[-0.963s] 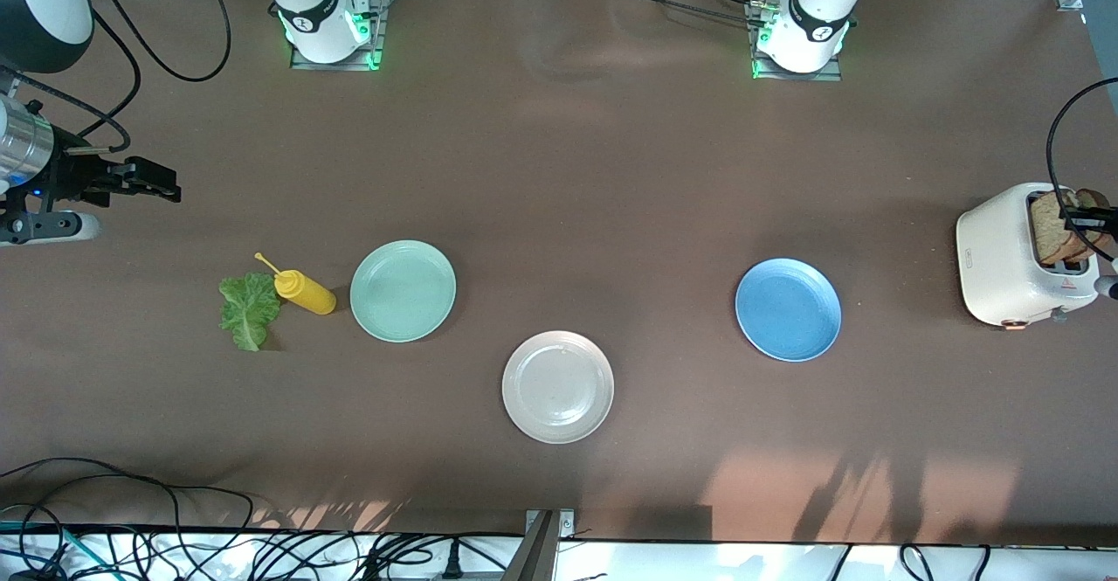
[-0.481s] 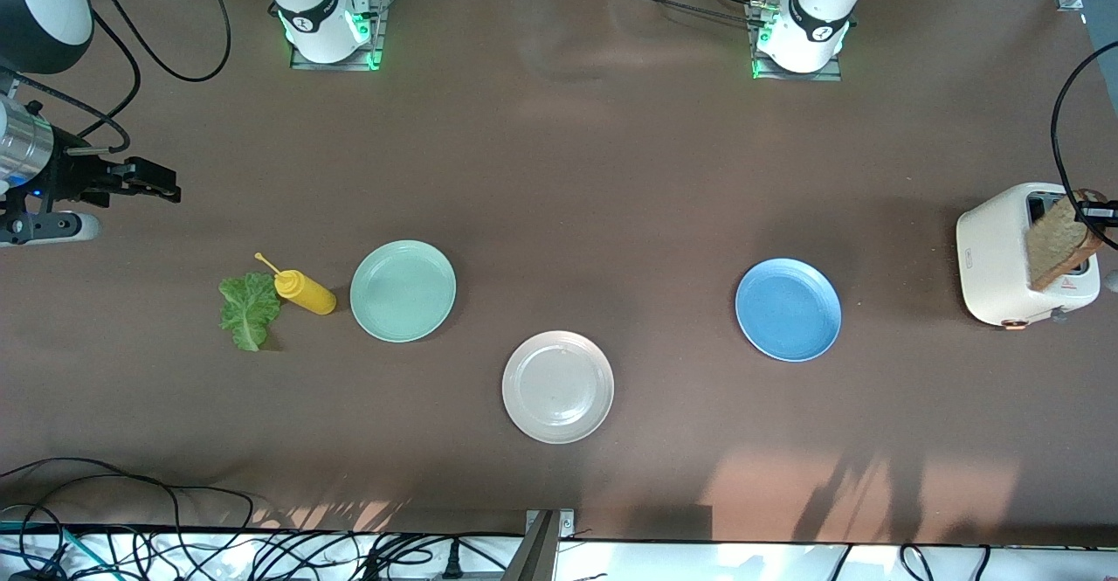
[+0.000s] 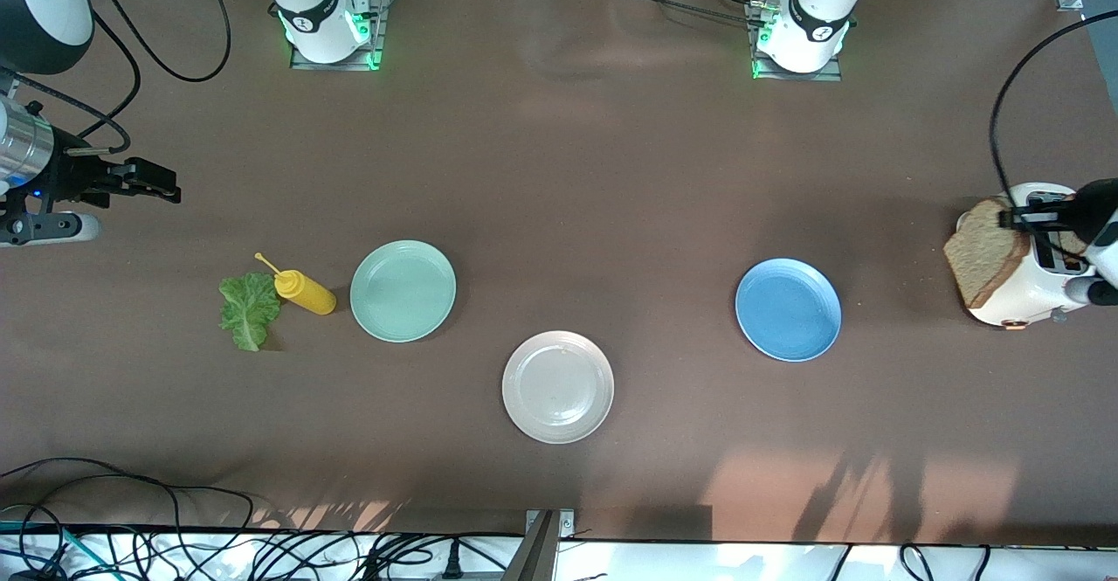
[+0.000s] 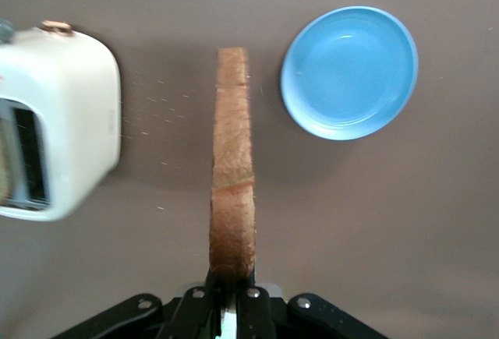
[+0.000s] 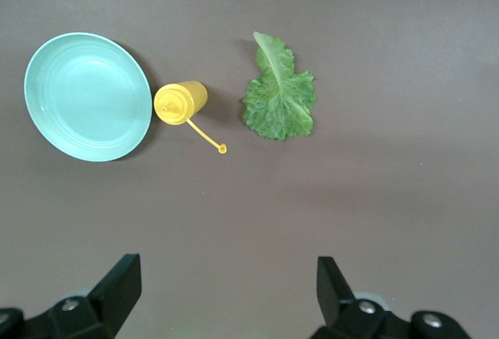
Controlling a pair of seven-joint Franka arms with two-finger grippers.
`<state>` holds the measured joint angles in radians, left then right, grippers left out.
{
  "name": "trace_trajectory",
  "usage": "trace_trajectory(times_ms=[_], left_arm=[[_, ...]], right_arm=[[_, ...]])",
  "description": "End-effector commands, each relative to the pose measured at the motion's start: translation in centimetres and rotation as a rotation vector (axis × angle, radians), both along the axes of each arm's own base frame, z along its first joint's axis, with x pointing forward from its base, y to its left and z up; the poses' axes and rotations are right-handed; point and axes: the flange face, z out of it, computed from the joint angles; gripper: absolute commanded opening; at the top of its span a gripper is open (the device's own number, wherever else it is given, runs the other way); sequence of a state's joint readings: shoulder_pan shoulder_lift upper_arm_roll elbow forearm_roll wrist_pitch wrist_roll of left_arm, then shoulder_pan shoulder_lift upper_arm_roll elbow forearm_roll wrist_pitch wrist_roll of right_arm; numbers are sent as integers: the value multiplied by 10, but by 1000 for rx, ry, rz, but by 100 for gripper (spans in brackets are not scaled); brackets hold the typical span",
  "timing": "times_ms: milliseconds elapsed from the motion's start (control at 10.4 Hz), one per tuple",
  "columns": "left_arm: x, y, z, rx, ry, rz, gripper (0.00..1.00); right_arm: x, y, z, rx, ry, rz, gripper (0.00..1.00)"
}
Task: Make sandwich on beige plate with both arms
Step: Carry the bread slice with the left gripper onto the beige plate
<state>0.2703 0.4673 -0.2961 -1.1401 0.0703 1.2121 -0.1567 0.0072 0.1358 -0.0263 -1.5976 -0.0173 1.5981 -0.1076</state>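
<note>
Brown surface (image 3: pixel 611 170) carries the beige plate (image 3: pixel 557 386) at the six o'clock edge. Left gripper (image 3: pixel 1024 218), at three o'clock over the toaster (image 3: pixel 1039 288), has its jaws clamped on a bread slice (image 3: pixel 983 258). Right gripper (image 5: pixel 226 288) waits at nine o'clock, jaws spread wide, holding nothing.

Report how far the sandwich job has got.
Done: one slice of brown wholegrain bread is out of the white toaster. In hand: the left gripper is shut on that slice, over the toaster's edge. Left: the round beige plate holds nothing, the ruffled green lettuce leaf lies beside the yellow squeeze bottle, and the right gripper waits open above them.
</note>
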Motion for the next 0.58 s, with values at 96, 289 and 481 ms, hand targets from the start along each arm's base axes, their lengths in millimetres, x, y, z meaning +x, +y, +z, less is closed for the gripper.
trace_trajectory(times_ms=[96, 289, 481], left_arm=[[25, -106, -11, -115, -45, 231, 0], [43, -156, -24, -217, -83, 354, 0], [58, -203, -44, -283, -116, 440, 0]], right_arm=[[-3, -2, 0, -8, -4, 16, 100], [-3, -2, -1, -8, -4, 16, 100], [-3, -2, -1, -8, -4, 16, 100]])
